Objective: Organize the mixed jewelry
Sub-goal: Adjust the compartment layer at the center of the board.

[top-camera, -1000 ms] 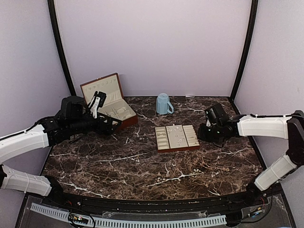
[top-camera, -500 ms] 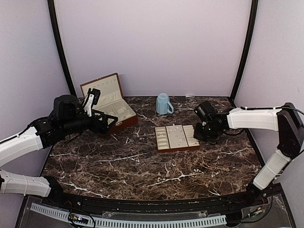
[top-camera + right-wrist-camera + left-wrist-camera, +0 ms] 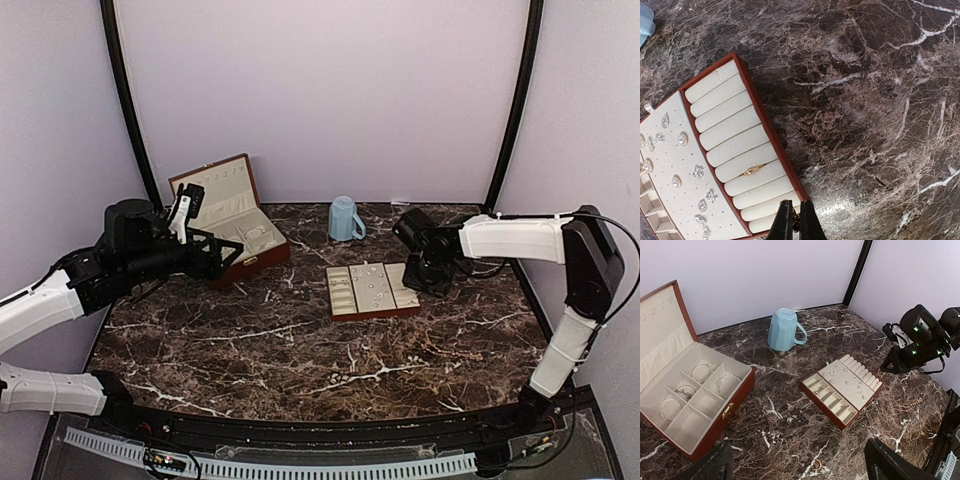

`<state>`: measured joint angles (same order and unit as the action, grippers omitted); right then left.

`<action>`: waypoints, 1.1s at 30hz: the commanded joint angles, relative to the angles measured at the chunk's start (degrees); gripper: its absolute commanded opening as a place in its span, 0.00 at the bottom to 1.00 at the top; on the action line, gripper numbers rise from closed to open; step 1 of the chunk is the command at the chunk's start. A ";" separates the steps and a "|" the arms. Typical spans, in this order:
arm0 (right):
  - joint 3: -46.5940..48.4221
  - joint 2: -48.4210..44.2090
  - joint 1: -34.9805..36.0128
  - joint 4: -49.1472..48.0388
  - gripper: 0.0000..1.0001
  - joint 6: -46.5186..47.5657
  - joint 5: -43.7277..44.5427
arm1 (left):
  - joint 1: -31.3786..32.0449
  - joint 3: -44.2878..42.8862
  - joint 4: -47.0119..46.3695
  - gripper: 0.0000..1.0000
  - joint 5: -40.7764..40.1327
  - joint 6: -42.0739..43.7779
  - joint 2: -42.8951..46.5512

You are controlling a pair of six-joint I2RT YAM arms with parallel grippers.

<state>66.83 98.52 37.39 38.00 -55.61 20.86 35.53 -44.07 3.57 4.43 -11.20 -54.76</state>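
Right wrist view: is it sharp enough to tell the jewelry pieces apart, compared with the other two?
Right wrist: sharp, evenly lit; studs and a gold ring on the tray read clearly. Left wrist: clear, though its own fingers blur dark at the bottom edge. Top external: studs shrink to pale specks.

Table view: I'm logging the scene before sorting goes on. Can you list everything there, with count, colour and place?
table: one, dark brown marble with white veins, under everything
box: one, reddish-brown with cream lining, lid open, back left
bracelets: about four, silvery, in the box's compartments
mug: one, light blue, back centre
tray: one, cream with a reddish-brown rim, right of centre
studs: roughly a dozen, silvery-pale, on the tray's flat middle panel
rings: at least three, gold, one in a tray slot, one loose on the table, one in the right pincer's tips
left pincer: one, black, open, raised in front of the box
right pincer: one, black, shut, at the tray's right edge
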 commanded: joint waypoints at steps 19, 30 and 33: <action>-4.59 -8.95 -0.44 -4.42 0.00 5.30 -0.70 | 2.07 -9.59 -10.85 0.91 15.53 -4.06 -23.99; -10.36 -17.33 -1.25 -12.19 0.00 11.90 -5.80 | 3.81 -33.91 -0.13 0.60 8.37 8.24 -52.48; -11.90 -18.49 -1.27 -13.98 0.00 12.17 -7.24 | 3.84 -40.63 3.81 0.55 7.77 10.49 -57.39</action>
<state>56.99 82.06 36.36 28.80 -45.47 16.25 39.16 -77.78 0.67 14.02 -5.98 -107.74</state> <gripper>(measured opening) 0.027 0.573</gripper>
